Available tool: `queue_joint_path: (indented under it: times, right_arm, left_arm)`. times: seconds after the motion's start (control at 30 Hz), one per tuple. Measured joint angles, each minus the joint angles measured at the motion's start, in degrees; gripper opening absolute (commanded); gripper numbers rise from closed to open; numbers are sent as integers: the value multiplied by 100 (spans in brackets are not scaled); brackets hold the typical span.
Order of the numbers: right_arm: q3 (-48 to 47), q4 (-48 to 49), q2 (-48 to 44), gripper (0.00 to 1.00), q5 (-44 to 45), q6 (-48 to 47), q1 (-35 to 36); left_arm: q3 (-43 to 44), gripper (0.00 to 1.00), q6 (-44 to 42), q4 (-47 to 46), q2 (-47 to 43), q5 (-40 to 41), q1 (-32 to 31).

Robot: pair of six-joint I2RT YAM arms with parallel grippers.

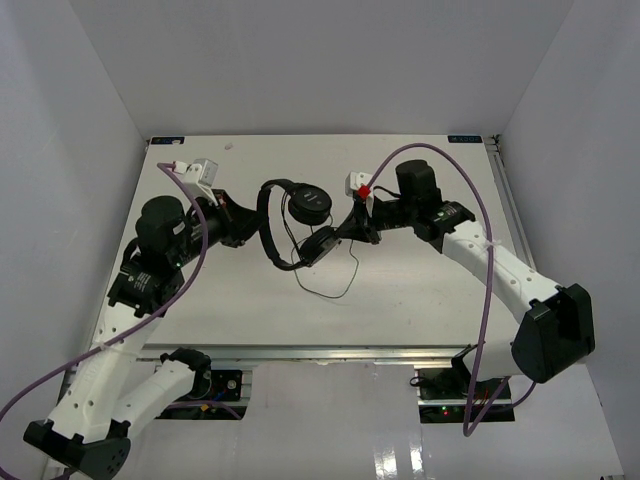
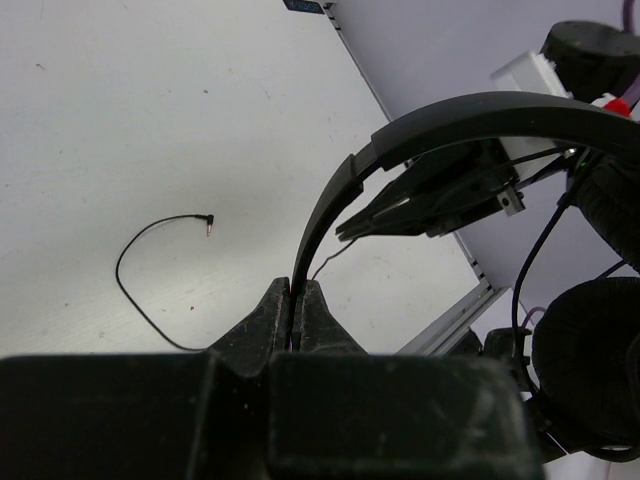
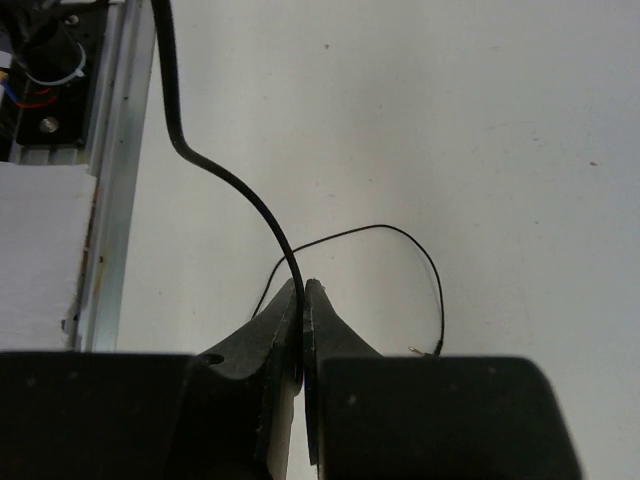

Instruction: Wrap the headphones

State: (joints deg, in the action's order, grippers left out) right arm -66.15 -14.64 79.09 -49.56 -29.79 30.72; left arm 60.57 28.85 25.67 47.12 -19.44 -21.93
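Left arm (image 1: 165, 235) and right arm (image 1: 500, 270) angled inward, left fingers (image 2: 268, 322) and right fingers (image 3: 275, 325) pinched closed

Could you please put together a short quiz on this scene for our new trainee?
1. True or false: the left gripper is shut on the headband.
2. Where is the plug? A: hanging over the table edge. B: lying on the table. C: plugged into a device.
3. Fill in: the right gripper is shut on the ____.
Key: 1 true; 2 B; 3 cord.
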Motion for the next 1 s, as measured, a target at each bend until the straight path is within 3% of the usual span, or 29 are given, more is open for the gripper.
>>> queue_joint_path:
  times: [0.5, 1.0]
  right_arm:
    - [1166, 2685, -15, 9, -1076, 2279, 0]
    - [1428, 4796, 299, 12, -1688, 4156, 288]
  left_arm:
    - [569, 0, 1007, -83, 396, 266, -2]
    - [708, 0, 1762, -554, 949, 1009, -2]
